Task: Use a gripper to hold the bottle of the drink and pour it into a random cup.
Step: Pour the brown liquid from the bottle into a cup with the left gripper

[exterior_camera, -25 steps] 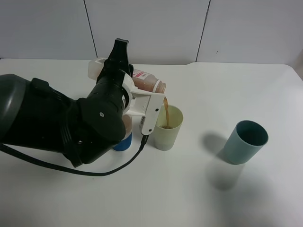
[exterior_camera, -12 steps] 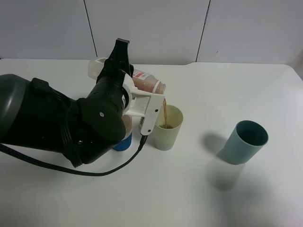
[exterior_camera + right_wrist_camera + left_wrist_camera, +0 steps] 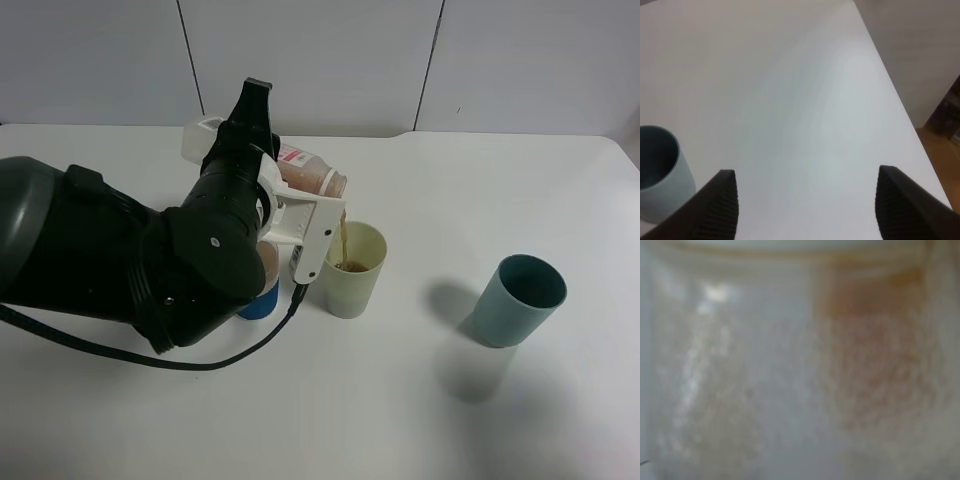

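The black left gripper (image 3: pixel 285 195) is clamped on the small clear flat-sided plastic bottle (image 3: pixel 312 178), which is tilted neck-down, and a thin brown stream of drink (image 3: pixel 343 240) falls into the pale yellow-green tapered cup (image 3: pixel 352 288) just below it. The left wrist view gives only blurred brown-tinted plastic. The right wrist view shows the right gripper (image 3: pixel 805 200) spread wide over the smooth white worktop (image 3: pixel 805 100), near a teal tumbler (image 3: pixel 660 170).

Bottle (image 3: pixel 312 180) — clear, pink-red label, tipped mouth-down, clamped in left gripper's (image 3: pixel 288 200) black jaws. Thin brown drink (image 3: pixel 343 238) stream falls into pale yellow-green cup (image 3: pixel 352 288) — upright, directly below mouth, brown pool inside.
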{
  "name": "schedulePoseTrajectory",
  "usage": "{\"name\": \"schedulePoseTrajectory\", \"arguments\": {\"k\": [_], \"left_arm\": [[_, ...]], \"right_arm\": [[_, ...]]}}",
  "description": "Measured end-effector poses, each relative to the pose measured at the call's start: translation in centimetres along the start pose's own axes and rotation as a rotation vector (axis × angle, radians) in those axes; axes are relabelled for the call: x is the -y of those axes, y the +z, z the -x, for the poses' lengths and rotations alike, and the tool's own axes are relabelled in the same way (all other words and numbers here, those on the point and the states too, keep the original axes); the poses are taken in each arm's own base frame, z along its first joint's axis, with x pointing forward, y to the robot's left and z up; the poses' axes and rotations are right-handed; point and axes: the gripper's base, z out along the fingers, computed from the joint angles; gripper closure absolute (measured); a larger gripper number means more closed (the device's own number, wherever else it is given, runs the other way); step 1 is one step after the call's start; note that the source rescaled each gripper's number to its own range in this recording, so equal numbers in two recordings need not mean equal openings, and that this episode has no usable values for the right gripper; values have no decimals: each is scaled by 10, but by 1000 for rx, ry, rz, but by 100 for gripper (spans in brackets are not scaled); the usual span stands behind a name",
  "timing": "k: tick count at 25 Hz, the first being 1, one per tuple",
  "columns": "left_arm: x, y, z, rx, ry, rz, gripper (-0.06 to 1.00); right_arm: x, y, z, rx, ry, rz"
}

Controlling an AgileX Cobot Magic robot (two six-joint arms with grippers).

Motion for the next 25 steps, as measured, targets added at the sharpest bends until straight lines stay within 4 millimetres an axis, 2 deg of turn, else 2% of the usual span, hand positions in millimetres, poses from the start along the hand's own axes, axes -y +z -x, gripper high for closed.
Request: {"name": "schedulePoseTrajectory", "arguments": {"k": [25], "left_arm": [[0,0,0,-6,83,4,94]], "right_arm": [[0,0,0,0,0,0]]}}
